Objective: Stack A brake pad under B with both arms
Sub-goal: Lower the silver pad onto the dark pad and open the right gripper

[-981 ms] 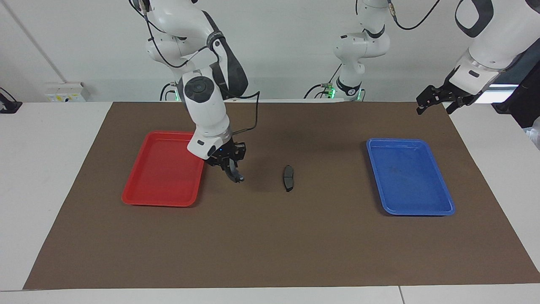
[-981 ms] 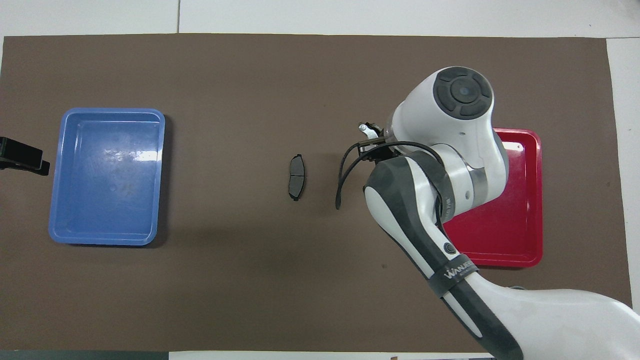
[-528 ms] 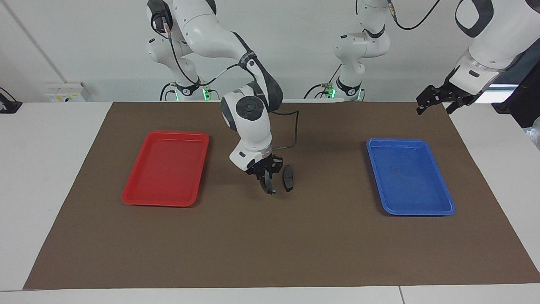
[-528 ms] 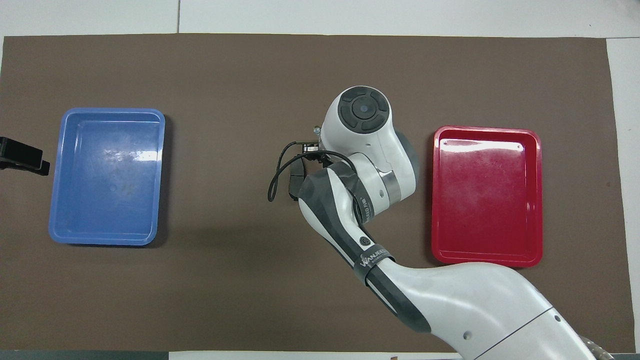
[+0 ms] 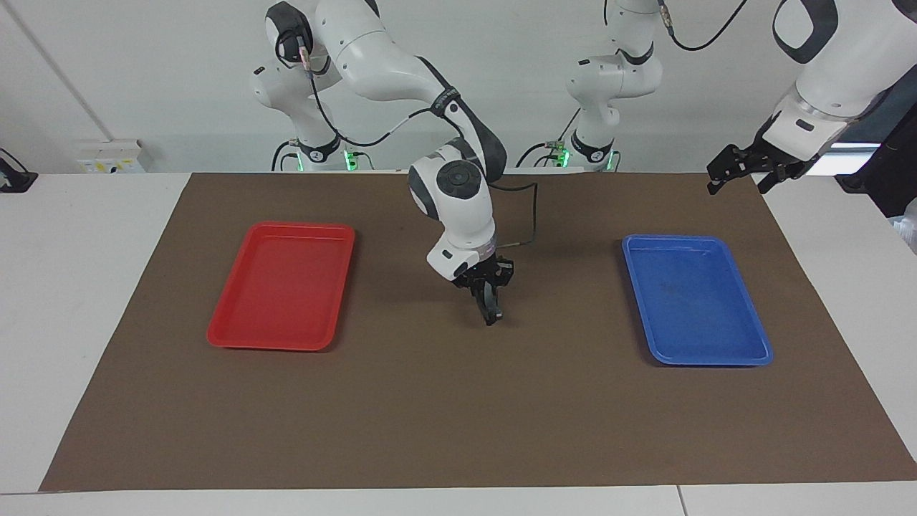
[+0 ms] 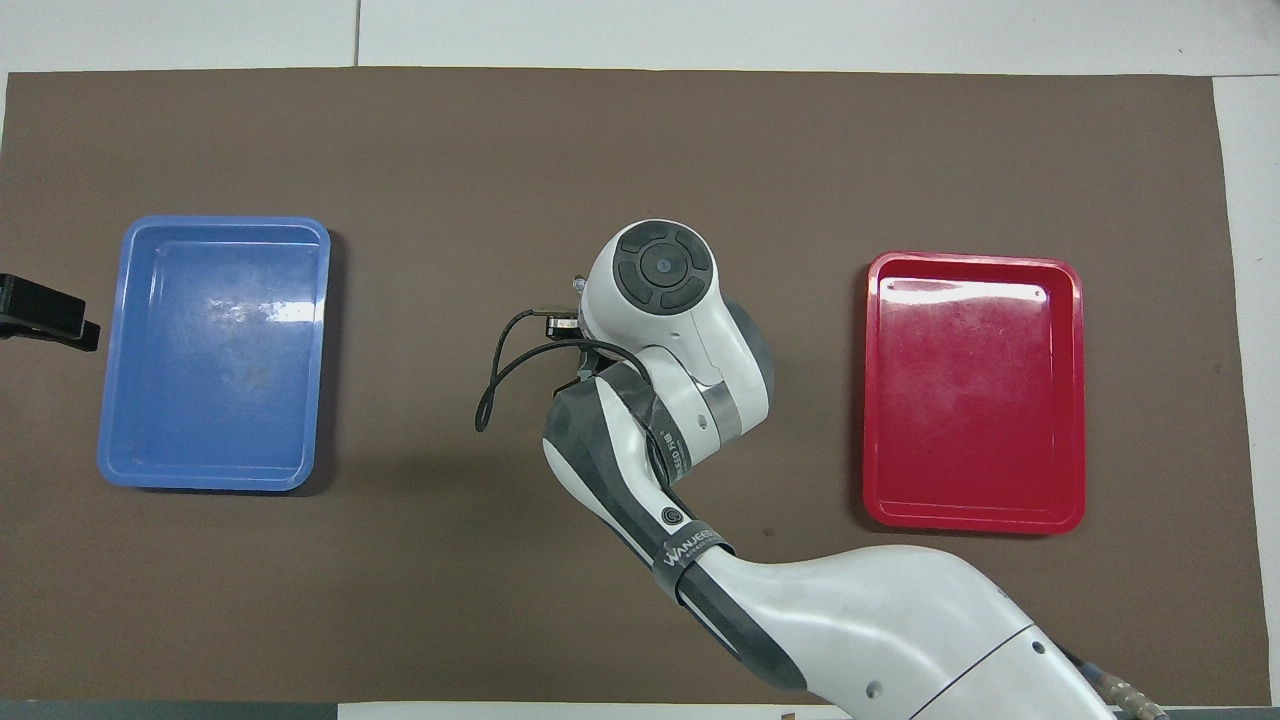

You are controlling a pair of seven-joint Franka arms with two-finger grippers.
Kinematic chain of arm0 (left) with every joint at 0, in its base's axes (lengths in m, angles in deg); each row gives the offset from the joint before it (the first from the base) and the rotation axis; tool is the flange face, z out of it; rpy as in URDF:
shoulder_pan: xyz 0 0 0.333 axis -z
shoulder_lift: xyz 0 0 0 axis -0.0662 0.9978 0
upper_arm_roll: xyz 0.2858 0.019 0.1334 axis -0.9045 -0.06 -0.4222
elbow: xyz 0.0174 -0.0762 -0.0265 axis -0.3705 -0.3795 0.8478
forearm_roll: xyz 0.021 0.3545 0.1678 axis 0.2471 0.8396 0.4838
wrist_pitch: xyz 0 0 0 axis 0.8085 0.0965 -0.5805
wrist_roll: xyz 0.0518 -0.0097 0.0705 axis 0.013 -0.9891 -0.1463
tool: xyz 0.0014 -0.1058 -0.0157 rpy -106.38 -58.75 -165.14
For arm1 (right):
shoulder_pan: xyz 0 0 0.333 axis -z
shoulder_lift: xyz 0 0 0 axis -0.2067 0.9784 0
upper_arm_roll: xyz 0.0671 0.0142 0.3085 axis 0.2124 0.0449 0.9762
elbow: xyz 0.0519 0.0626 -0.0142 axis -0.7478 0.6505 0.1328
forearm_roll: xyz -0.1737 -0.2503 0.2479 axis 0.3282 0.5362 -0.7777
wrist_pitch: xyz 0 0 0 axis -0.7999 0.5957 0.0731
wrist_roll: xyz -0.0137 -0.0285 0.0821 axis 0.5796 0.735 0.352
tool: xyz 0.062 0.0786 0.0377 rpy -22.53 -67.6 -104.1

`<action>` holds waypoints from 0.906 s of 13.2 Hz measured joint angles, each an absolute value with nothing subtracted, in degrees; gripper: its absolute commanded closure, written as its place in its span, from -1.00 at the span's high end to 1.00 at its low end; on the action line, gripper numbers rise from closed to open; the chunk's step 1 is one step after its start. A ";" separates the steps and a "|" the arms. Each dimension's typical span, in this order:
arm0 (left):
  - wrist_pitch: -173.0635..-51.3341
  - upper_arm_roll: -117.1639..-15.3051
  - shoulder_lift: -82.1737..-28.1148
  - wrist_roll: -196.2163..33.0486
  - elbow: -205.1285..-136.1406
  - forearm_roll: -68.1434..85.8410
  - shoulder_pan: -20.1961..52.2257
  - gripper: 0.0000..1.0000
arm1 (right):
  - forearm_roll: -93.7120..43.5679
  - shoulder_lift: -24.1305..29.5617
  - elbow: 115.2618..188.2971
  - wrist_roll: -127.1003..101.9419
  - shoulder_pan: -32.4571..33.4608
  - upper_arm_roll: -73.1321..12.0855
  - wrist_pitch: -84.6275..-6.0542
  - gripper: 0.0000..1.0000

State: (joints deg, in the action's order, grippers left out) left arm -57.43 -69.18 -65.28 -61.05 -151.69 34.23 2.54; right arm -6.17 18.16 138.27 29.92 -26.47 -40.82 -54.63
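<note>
My right gripper [image 5: 490, 295] is shut on B [image 5: 492, 315], the black crescent brake shoe, which hangs from it down to the brown mat [image 5: 458, 416] midway between the two trays. The A brake pad lay at this spot; it does not show apart from B in the facing view. In the overhead view the right arm [image 6: 660, 300] covers both pieces and the gripper. My left gripper [image 5: 743, 172] is open and empty, waiting in the air over the mat's edge at the left arm's end; its tip shows in the overhead view [image 6: 45, 320].
An empty red tray [image 5: 279, 347] lies toward the right arm's end, also in the overhead view [image 6: 975, 525]. An empty blue tray [image 5: 709, 360] lies toward the left arm's end, also overhead [image 6: 200, 482]. A black cable [image 6: 500, 370] loops off the right wrist.
My right arm has carried B from beside the red tray to the middle of the mat, over where the A pad lay. The left arm has not moved.
</note>
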 measured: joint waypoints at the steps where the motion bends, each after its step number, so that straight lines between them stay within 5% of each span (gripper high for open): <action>1: -57.43 -69.18 -65.28 -61.05 -151.69 34.23 2.54 1.00 | -6.17 18.47 138.30 29.92 -26.55 -40.82 -55.16 -1.00; 12: -57.43 -69.18 -65.28 -61.05 -151.70 34.23 2.54 1.00 | -5.58 20.88 139.10 28.44 -26.73 -40.81 -56.71 -1.00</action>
State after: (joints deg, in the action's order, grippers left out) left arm -57.43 -69.18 -65.28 -61.05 -151.70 34.23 2.54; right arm -5.58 20.88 139.10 28.44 -26.73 -40.81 -56.71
